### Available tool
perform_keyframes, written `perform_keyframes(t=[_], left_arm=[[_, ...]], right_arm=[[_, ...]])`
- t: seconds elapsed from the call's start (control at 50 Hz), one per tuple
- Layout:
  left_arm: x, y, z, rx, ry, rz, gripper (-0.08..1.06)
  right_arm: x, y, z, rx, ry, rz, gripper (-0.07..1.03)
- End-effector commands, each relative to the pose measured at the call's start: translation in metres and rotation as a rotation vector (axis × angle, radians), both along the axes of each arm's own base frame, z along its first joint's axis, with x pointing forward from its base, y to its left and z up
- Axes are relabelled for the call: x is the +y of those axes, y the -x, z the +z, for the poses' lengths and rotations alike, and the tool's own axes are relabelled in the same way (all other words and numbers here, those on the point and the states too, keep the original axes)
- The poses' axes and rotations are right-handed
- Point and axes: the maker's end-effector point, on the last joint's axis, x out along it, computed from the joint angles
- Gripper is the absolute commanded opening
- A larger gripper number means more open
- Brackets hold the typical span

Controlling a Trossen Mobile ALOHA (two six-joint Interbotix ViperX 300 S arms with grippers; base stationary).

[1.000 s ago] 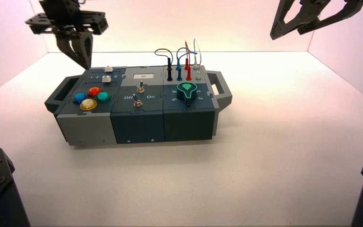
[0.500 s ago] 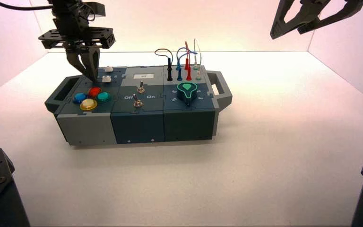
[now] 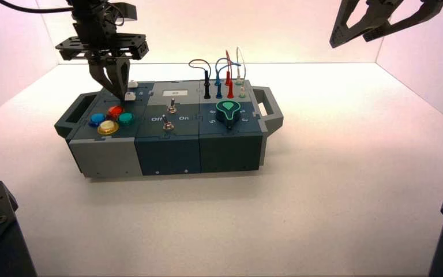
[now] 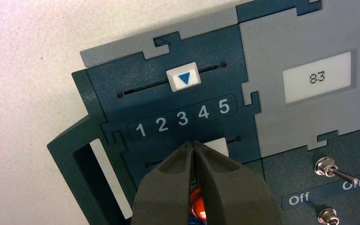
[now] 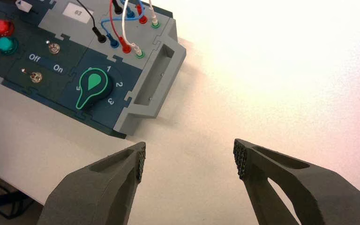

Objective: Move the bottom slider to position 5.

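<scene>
The bottom slider's white knob [image 4: 219,146] sits in its dark track below the numerals 4 and 5 of the printed row; the numeral 5 [image 4: 223,106] ends that row. My left gripper [image 4: 193,143] is shut and empty. Its joined fingertips rest against the knob's side towards the lower numerals and hide part of the knob and track. In the high view the left gripper [image 3: 118,92] stands at the box's back left, beside the knob [image 3: 130,96]. My right gripper [image 3: 380,23] hangs open and idle high at the back right, and its own view shows it [image 5: 190,161] over bare table.
The other slider's knob [image 4: 183,77], with a blue triangle, lies above the numerals. A small display [image 4: 317,78] reads 83. Coloured buttons [image 3: 114,111], two toggle switches [image 3: 168,123], a green dial [image 3: 228,111] and plugged wires [image 3: 225,78] fill the box. Handles [image 3: 268,107] stick out at both ends.
My left gripper has moved right and down from the box's back left corner to the bottom slider's knob. The knob has not visibly shifted. The right arm has not moved.
</scene>
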Motion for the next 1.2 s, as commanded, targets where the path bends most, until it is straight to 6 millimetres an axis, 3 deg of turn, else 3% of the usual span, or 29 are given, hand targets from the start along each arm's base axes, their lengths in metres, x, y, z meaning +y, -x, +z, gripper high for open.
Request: perform_keyframes(t=[0.02,0.9,1.2], left_arm=[[-0.008,-0.008,0.011,-0.037,0.014,-0.008,-0.03],[-0.024,-0.008,0.015,-0.043,0.029,-0.039,-0.03],[-0.012,-0.012,0.032,-0.077,0.022,-0.024,-0.03]], right_arm=[[0.002,-0.005,0.008,-0.022,-0.014,-0.003,0.97],[0.002,-0.004,0.007,-0.020,-0.013,-0.003,0.97],[0.002,-0.004,0.007,-0.020,-0.013,-0.003,0.97]])
